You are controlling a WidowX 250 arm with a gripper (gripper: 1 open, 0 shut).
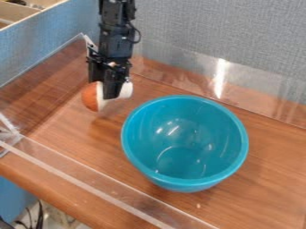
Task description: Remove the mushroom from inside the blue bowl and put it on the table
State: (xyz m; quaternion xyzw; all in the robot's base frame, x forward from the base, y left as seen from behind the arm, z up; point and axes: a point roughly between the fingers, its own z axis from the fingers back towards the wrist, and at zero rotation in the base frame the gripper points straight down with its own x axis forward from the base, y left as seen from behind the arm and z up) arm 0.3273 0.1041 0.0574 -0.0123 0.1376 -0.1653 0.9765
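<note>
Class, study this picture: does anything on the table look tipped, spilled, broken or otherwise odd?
Nothing stands out. The blue bowl sits upright and empty on the table; the gripper holds the mushroom left of it.
</note>
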